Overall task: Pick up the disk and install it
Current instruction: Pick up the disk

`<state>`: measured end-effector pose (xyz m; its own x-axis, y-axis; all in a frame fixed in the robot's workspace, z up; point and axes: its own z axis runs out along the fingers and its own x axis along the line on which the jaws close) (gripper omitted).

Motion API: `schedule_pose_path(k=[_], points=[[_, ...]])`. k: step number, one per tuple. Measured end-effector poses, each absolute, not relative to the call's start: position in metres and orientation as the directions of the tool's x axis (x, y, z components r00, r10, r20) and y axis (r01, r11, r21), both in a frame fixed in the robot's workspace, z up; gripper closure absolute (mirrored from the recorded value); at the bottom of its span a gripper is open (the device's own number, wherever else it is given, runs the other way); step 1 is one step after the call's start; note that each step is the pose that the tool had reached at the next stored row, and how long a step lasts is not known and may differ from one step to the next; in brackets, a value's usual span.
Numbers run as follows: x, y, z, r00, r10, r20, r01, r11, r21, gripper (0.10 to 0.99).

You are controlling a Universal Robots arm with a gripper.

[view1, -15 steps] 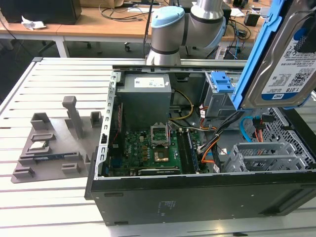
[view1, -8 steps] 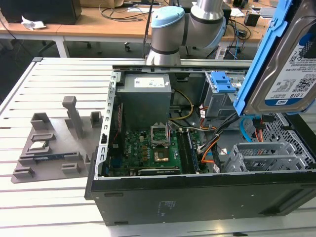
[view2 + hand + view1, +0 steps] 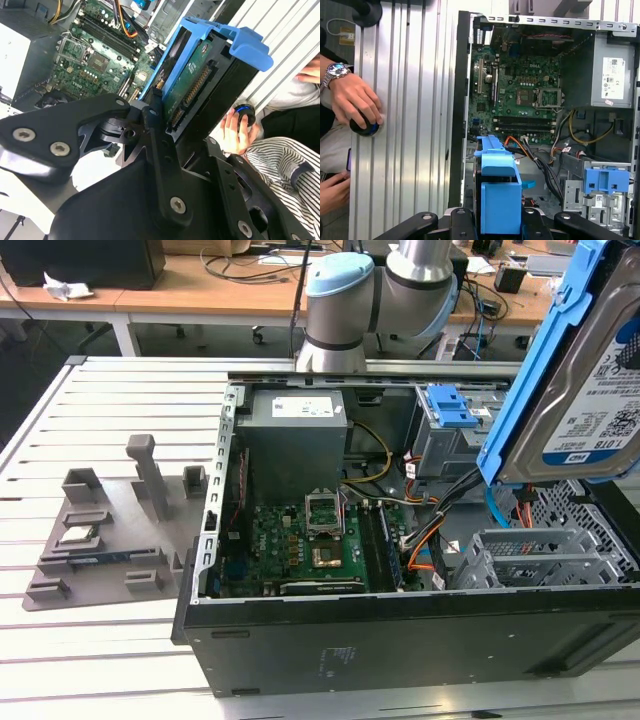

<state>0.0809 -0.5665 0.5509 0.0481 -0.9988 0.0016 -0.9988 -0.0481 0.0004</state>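
Blue plastic frames the disk (image 3: 585,390), which is held in the air at the exterior view's right, tilted, with its labelled silver face turned towards that camera. It is carried above the open computer case (image 3: 400,645), over the end where the grey drive cage (image 3: 535,560) is mounted, and is seen well clear of the cage. The jaws of the gripper (image 3: 499,220) are closed on the disk: in the first wrist view its black fingers (image 3: 462,220) are set against either side of the blue carrier, and in the second wrist view the green circuit side of the disk (image 3: 200,85) is shown rising from between them.

Inside the case a green motherboard (image 3: 300,540) is laid flat, with a grey power supply (image 3: 295,435) beside it and a blue latch (image 3: 450,405) further along. The arm (image 3: 350,300) is mounted behind the case. At the exterior view's left, a grey fixture tray (image 3: 100,580) is placed on the slatted metal table (image 3: 60,430), and a small square chip (image 3: 78,535) is seated in it.

In the first wrist view a person's hand (image 3: 355,102), with a wristwatch, is rested on a round black knob (image 3: 366,129) on the table beside the case.
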Motion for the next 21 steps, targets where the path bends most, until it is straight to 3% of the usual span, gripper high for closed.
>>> schedule_pose_path(k=[6, 10, 21], points=[[0.081, -0.567, 0.551, 0.039, -0.999, 0.002, -0.999, -0.039, 0.0, 0.725], [0.081, -0.567, 0.55, -0.023, -1.0, 0.001, -1.0, 0.023, 0.0, 0.725], [0.09, -0.561, 0.532, -0.023, -1.0, -0.005, -1.0, 0.023, 0.001, 0.725]])
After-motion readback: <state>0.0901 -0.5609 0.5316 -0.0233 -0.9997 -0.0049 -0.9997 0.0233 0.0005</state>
